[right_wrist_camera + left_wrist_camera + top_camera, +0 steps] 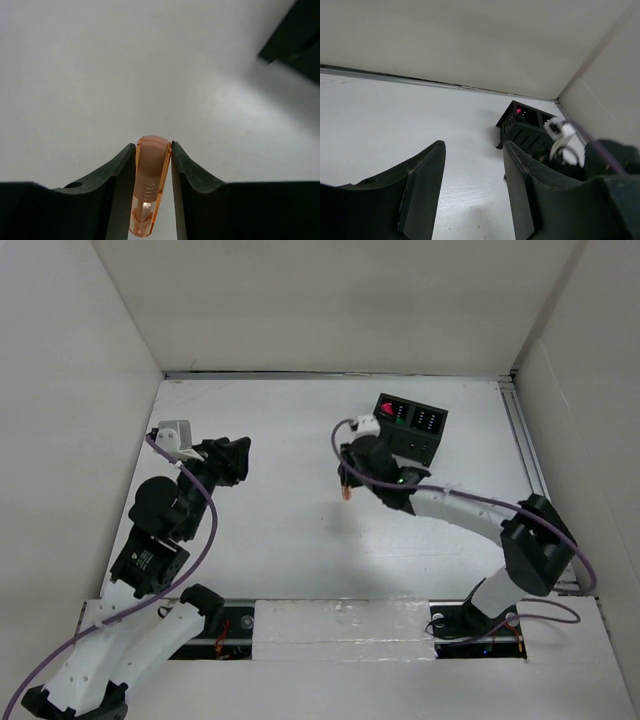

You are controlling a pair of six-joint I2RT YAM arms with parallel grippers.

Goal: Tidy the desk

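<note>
**Desk** (pixel 290 540): large matte white tabletop, spread flat beneath both arms and filling the floor of the top view. Edged by thin metal rails (pixel 527 470) along the far and right sides. Closed in by upright white wall panels (pixel 330 300) at the left, back and right.

**Left gripper** (pixel 238 460): black, at the left-centre of the desk, pointing right toward the middle. Jaws spread apart in the left wrist view (pixel 474 150), with nothing between them but bare white desk (pixel 370 115). Well apart from the holder.

**Right gripper** (pixel 347 480): black, near the middle of the desk, just left of and in front of the holder. Clenched on the orange item (pixel 347 492). In the right wrist view (pixel 153 150), both fingers (pixel 122 170) press against the sides of the item.

**Orange item** (pixel 150 172): slim, translucent, pen-shaped, with a rounded end projecting a little past the fingertips. Held over white desk surface (pixel 100 75). Clear of the desk.

**Holder** (pixel 410 423): small, black, two compartments side by side. Stands on the far right part of the desk, short of the back wall. Seen in the left wrist view (pixel 520 130) as a dark slatted box. Contains something red (pixel 388 408) in the left compartment, too small to identify.

**Cables** (pixel 207 525): purple, looping along each arm.
</note>
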